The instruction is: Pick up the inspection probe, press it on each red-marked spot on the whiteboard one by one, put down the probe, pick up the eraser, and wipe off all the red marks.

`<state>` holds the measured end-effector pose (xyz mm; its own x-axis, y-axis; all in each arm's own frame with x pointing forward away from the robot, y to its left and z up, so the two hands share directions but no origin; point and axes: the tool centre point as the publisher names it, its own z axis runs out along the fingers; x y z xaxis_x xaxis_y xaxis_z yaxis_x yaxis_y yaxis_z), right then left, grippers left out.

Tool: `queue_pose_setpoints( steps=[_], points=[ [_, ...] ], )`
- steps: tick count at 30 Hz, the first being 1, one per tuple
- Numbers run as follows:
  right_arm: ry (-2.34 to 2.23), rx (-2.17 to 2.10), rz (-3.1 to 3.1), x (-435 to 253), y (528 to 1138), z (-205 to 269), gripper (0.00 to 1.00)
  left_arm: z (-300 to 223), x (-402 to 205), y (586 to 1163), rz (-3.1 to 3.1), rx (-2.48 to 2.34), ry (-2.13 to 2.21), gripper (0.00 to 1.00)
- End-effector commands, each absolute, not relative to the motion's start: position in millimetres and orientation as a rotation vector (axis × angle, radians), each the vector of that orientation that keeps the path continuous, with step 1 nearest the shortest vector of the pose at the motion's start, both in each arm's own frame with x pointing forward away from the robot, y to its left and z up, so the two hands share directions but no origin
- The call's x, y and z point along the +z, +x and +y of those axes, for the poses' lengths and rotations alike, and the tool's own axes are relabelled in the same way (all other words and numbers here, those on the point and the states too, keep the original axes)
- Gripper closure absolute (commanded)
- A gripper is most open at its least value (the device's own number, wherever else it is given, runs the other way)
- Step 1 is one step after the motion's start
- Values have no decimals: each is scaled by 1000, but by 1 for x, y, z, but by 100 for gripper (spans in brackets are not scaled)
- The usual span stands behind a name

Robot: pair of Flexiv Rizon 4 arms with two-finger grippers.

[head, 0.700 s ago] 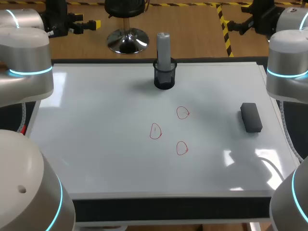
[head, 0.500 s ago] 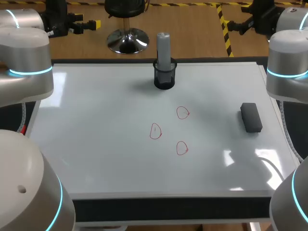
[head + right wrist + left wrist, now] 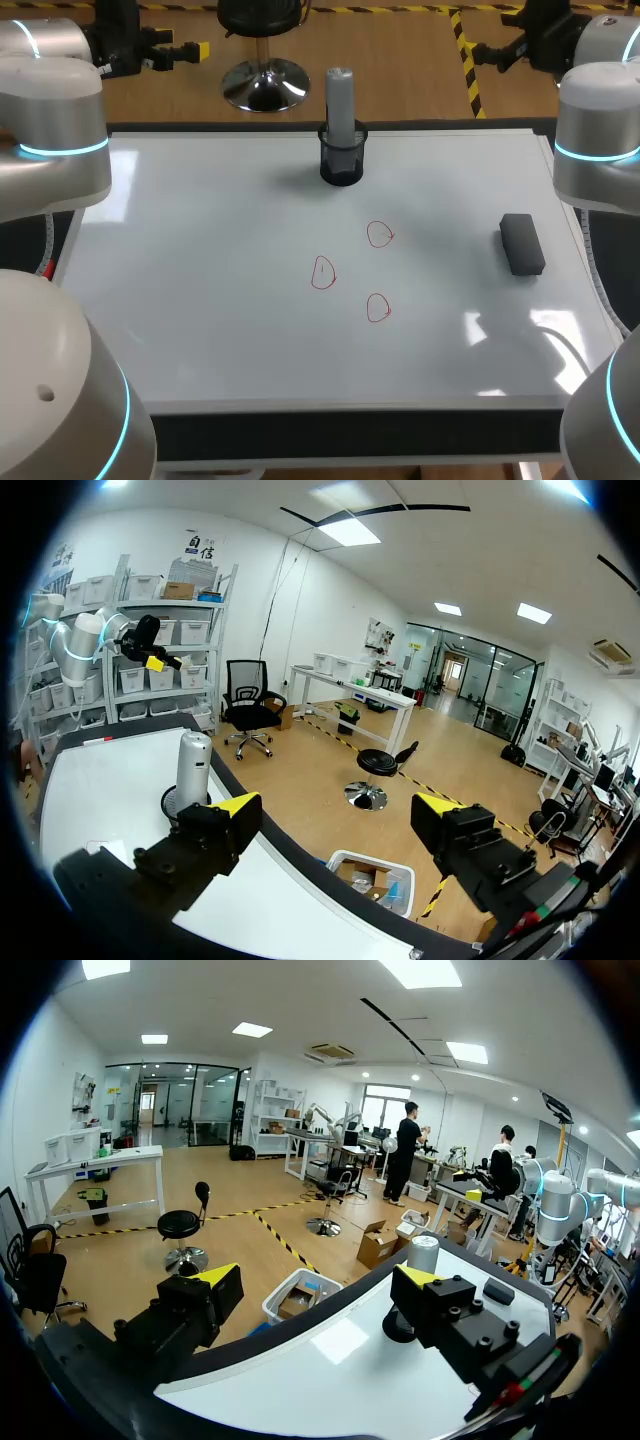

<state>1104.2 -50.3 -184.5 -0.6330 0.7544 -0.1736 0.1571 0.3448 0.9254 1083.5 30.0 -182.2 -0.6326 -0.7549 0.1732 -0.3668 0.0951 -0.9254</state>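
Standing upright in a black mesh cup (image 3: 341, 165) at the far edge of the white whiteboard (image 3: 200, 300), the grey cylindrical inspection probe (image 3: 340, 100) was untouched. Three red-marked circles (image 3: 379, 234) sat mid-board, and the black block eraser (image 3: 521, 243) lay well to their right. I saw my left gripper (image 3: 318, 1280) and right gripper (image 3: 335, 805) raised near the far corners, fingers spread apart, holding nothing.

You can see one black cup (image 3: 341, 170). It stands up straight at the back, in the middle.
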Motion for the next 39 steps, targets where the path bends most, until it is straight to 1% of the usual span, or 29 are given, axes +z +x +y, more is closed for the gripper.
queue_pose_setpoints(
  steps=[1,23,39],
  points=[
    [793,1291,2013,-184,1104,-50,0,30,-182,1083,2033,-1550,-1105,0],
    [793,1291,2013,-184,1104,-50,0,9,-180,1074,2179,-1618,-927,0],
    [793,1291,2013,-184,1104,-50,0,-16,-187,1054,2326,-1781,-691,0]
  ],
)
